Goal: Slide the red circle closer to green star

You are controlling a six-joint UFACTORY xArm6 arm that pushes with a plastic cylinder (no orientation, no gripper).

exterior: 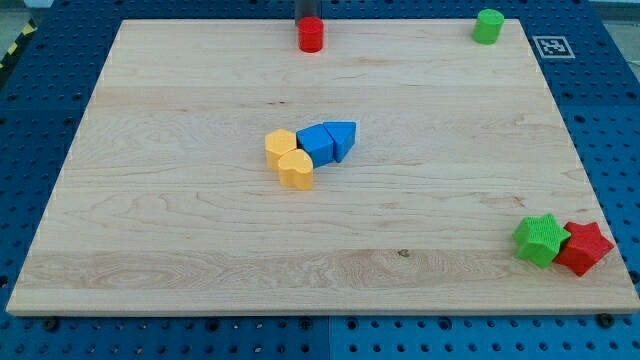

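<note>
The red circle stands near the top edge of the wooden board, a little left of centre. The dark rod comes down from the view's top, and my tip sits right behind the red circle, touching or almost touching its upper side. The green star lies far away at the bottom right corner of the board, touching a red star on its right.
A green round block stands at the top right corner. In the middle lie two yellow blocks and two blue blocks, packed together. A printed marker tag sits beyond the board's top right.
</note>
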